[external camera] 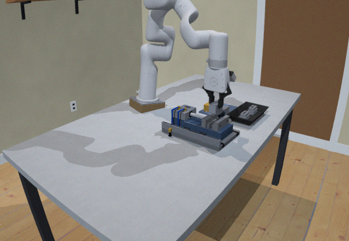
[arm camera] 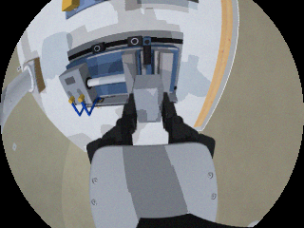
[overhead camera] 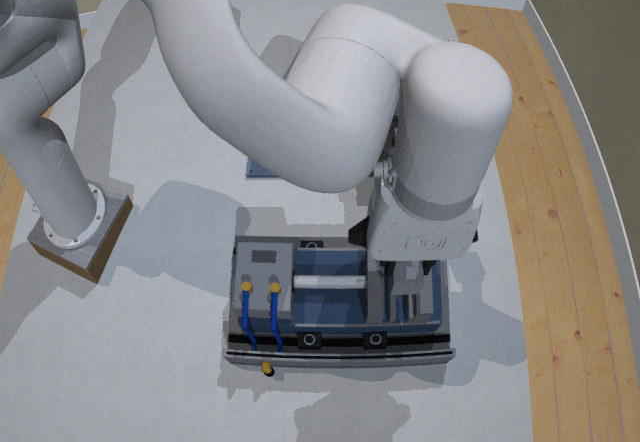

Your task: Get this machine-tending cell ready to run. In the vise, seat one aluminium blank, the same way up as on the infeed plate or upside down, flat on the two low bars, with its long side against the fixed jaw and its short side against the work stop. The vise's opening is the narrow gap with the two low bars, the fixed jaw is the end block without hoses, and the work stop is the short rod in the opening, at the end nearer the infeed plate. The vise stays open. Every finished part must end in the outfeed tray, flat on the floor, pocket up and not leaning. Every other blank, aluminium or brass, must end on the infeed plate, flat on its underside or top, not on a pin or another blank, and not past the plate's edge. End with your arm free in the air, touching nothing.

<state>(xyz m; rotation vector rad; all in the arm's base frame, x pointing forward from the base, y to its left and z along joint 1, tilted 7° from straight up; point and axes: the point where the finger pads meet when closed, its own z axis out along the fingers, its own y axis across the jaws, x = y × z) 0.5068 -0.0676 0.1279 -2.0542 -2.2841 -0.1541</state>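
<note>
My gripper [overhead camera: 407, 267] [external camera: 216, 103] [arm camera: 148, 101] points down, shut on a grey aluminium blank [overhead camera: 407, 285] [external camera: 214, 107] [arm camera: 146, 92]. The blank is held above the vise's opening, over the gap between the moving jaw [overhead camera: 375, 292] [arm camera: 129, 64] and the fixed jaw [overhead camera: 424, 309] [external camera: 220, 124] [arm camera: 167, 66]. The black work stop [arm camera: 147, 53] shows beyond the blank in the wrist view. Two finished parts [external camera: 245, 114] [external camera: 253, 108] are in the black outfeed tray [external camera: 236, 119], pockets up. A brass blank [external camera: 206, 107] [arm camera: 70, 5] is on the blue infeed plate [overhead camera: 260, 169] [arm camera: 90, 9]; the rest of the plate is largely hidden.
The vise's hose block [overhead camera: 263, 277] [arm camera: 76, 81], with two blue hoses, is at its far end, joined by a white rod [overhead camera: 329, 281] [arm camera: 106, 80] to the moving jaw. A grey rail [overhead camera: 338, 360] [external camera: 190, 135] runs along one side. The arm hides the tray in the top view.
</note>
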